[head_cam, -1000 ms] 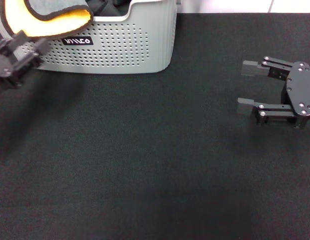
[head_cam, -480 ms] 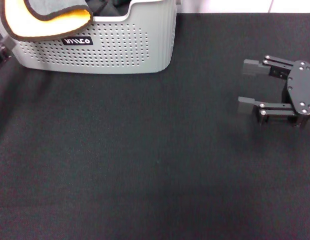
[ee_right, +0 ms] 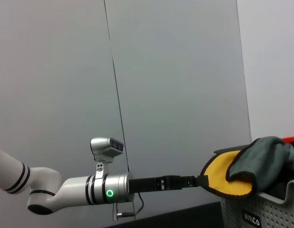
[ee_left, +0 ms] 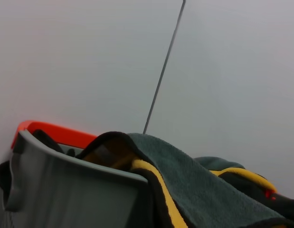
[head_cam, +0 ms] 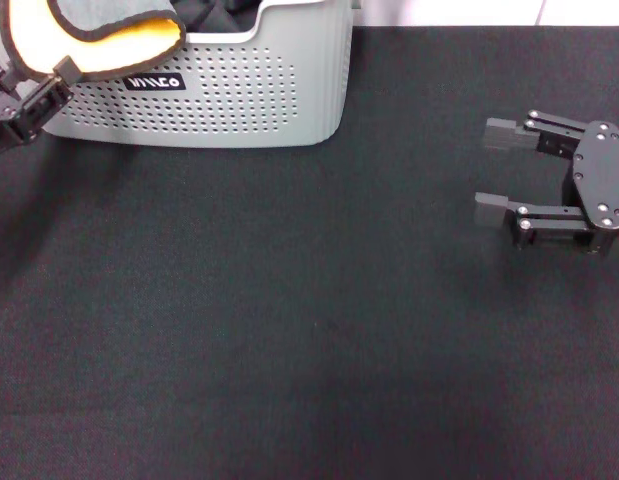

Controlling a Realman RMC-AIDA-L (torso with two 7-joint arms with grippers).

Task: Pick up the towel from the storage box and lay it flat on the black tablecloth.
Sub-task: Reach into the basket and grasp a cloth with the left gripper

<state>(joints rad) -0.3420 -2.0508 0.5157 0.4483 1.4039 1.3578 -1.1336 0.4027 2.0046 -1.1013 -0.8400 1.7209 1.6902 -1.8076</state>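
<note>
The towel (head_cam: 94, 35) is hanging over the storage box (head_cam: 239, 95) rim at the far left edge, the left gripper (head_cam: 24, 100) touching its hem, grip unclear, while the right gripper (head_cam: 499, 175) is hanging wide open and empty above the black tablecloth (head_cam: 289, 330).

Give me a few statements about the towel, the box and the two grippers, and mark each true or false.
1. The towel hangs over the rim of the storage box. True.
2. The towel lies flat on the black tablecloth. False: it is still draped on the box.
3. The right gripper is open, over the cloth far from the box. True.
4. The left gripper is at the towel's hanging edge, by the box's corner. True.
5. The right gripper holds the towel. False: its fingers hold nothing.
6. The box's label is white with black lettering. False: black with white lettering.
</note>
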